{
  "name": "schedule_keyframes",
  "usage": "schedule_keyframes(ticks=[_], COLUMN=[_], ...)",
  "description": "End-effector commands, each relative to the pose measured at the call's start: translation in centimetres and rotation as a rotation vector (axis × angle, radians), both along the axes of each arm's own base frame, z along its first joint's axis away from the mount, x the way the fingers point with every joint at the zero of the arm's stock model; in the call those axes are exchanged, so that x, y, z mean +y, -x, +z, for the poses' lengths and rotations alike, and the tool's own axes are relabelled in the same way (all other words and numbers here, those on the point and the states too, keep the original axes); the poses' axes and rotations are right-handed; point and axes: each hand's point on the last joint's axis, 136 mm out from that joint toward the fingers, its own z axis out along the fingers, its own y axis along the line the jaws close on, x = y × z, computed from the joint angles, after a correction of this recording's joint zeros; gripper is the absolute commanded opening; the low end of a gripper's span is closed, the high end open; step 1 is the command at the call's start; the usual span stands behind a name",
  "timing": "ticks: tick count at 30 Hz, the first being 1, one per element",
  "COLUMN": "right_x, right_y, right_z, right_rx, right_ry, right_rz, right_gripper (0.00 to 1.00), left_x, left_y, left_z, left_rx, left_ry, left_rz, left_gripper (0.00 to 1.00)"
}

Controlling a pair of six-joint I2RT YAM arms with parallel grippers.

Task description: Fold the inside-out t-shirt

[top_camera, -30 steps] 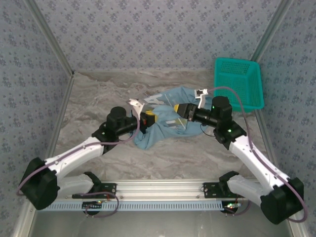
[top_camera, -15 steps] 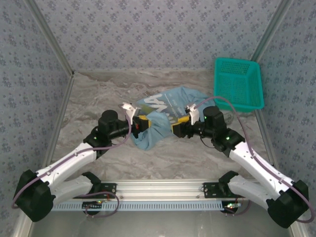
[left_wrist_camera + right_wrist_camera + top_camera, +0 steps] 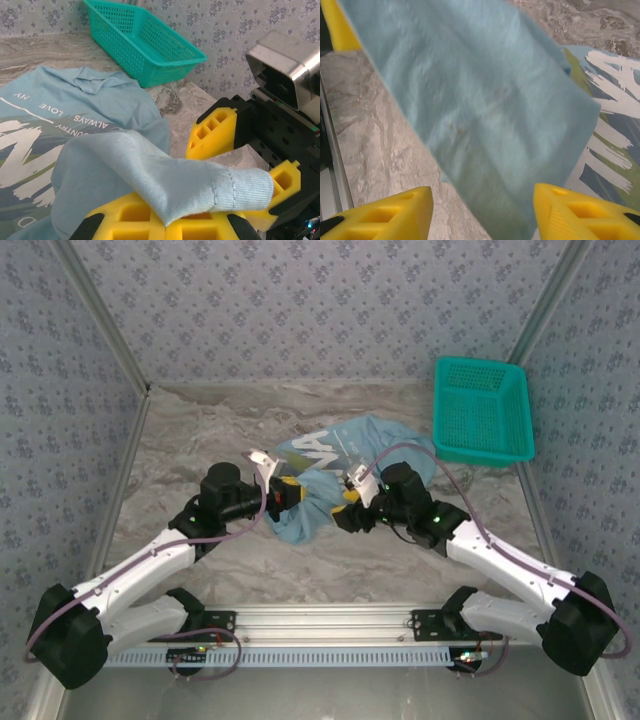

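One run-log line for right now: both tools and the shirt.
left tool: shut on t-shirt edge | right tool: open, at the raised fabric | t-shirt: bunched, lettering showing, not folded | basket: far right corner

Teal mesh basket (image 3: 482,412) at 2 o'clock, far-right corner of grey marble tabletop (image 3: 190,440), close to the right wall. Floral-print walls (image 3: 300,310) on three sides. Aluminium rail (image 3: 320,618) at 6 o'clock.
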Motion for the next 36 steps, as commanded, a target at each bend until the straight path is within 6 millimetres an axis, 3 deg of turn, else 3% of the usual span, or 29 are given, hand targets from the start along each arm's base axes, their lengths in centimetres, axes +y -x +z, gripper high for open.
schedule_keyframes(ticks=[1, 7, 13, 18, 22, 26, 29, 32, 36], right_x=[0.9, 1.4, 1.8, 1.8, 0.2, -1.1, -1.9, -1.8, -1.3], right_y=[-1.2, -1.2, -1.3, -1.5, -2.0, -2.8, -4.4, -6.3, -8.7], right_z=[3.0, 3.9, 3.8, 4.1, 5.3, 5.6, 4.1, 2.2, -0.1], right_rx=[-0.109, -0.126, -0.122, -0.117, -0.064, 0.139, 0.332, 0.501, 0.621], right_ry=[-0.025, -0.039, -0.038, -0.036, -0.066, -0.17, -0.214, -0.245, -0.266], right_rz=[0.006, 0.022, 0.03, 0.019, -0.07, -0.155, -0.246, -0.315, -0.358], right_gripper=[0.51, 0.34, 0.27, 0.0, 0.0, 0.0, 0.0, 0.0, 0.0], left_x=[-0.1, -0.1, -0.2, -0.1, 0.6, 2.1, 2.9, 3.5, 1.8], left_y=[0.1, 0.1, 0.2, 0.0, -1.4, -4.3, -6.3, -7.5, -6.1], left_z=[2.3, 2.4, 2.2, 2.0, 0.7, -1.9, -3.8, -4.9, -4.5], left_rx=[-0.035, -0.036, -0.033, -0.03, 0.003, 0.09, 0.148, 0.186, 0.173], left_ry=[0.035, 0.035, 0.035, 0.029, -0.029, -0.17, -0.273, -0.338, -0.305], left_rz=[-0.013, -0.018, -0.021, -0.012, 0.074, 0.244, 0.34, 0.408, 0.3], left_gripper=[0.0, 0.0, 0.0, 0.0, 0.0, 0.13, 0.2, 0.35, 0.44])
